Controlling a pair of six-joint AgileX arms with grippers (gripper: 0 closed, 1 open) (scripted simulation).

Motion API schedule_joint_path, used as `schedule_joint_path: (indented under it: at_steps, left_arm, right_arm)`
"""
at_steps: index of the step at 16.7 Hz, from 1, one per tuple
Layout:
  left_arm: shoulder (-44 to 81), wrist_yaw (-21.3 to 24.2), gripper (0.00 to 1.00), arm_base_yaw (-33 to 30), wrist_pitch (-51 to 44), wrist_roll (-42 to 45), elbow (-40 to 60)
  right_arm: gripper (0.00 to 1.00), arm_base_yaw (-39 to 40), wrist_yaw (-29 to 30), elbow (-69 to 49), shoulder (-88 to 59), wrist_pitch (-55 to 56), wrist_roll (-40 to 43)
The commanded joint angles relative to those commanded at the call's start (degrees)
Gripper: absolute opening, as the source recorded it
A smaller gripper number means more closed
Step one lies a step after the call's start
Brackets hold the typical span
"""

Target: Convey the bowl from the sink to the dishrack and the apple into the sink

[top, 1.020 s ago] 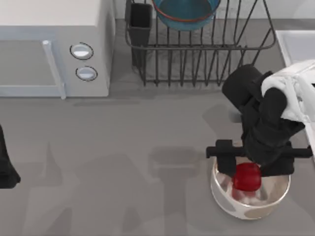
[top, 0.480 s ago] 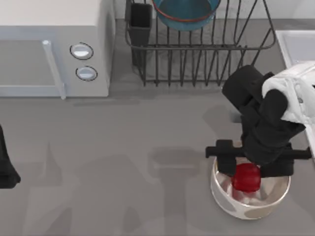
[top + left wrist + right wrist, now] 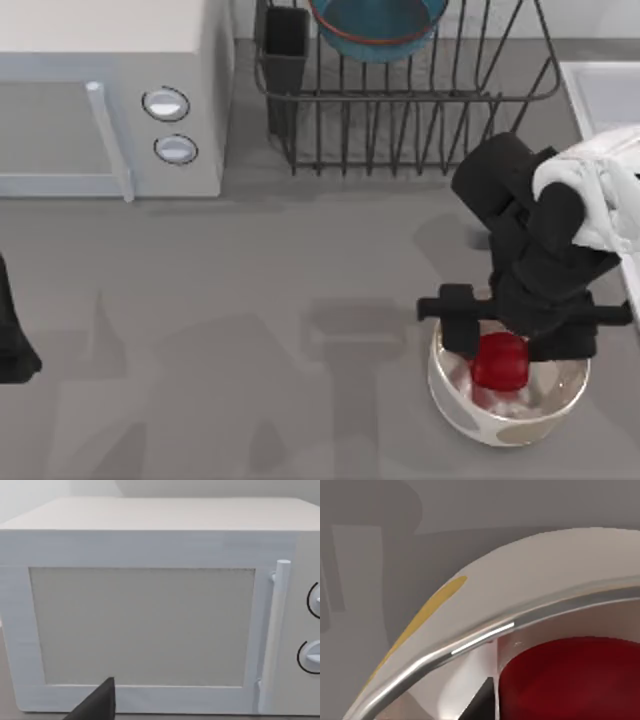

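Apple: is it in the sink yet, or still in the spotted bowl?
Still in the spotted bowl. The apple sits inside its rim, the right gripper directly over it, well short of the sink.

No readable text, labels, brands or numbers anywhere. Microwave (image 3: 110, 100) front has no print: door and handle are plain, the two knobs at its 3 o'clock side have black curved lines around them, same in the left wrist view (image 3: 150, 615). Spotted bowl (image 3: 470, 410) has only yellow patches, no print. Apple (image 3: 500, 362), dishrack (image 3: 400, 110) and its cup: unmarked.
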State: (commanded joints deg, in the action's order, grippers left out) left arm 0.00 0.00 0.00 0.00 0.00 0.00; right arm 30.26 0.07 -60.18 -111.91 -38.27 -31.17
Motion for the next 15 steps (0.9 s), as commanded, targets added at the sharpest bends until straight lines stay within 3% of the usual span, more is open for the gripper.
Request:
schedule_joint_path:
  at_steps: [5, 6, 10, 15]
  left_arm:
    - [0.00, 0.00, 1.00, 0.00, 0.00, 0.00, 0.00]
    - [0.00, 0.00, 1.00, 0.00, 0.00, 0.00, 0.00]
    - [0.00, 0.00, 1.00, 0.00, 0.00, 0.00, 0.00]
    - [0.00, 0.00, 1.00, 0.00, 0.00, 0.00, 0.00]
  right_arm:
    - [0.00, 0.00, 0.00, 0.00, 0.00, 0.00, 0.00]
    - [0.00, 1.64, 0.01, -1.14, 8.55, -5.74, -3.74]
    - [0.00, 1.74, -0.02, -4.73, 9.76, -9.96, -3.70]
    - [0.00, 1.63, -0.04, -13.70, 13.19, -24.08, -3.53]
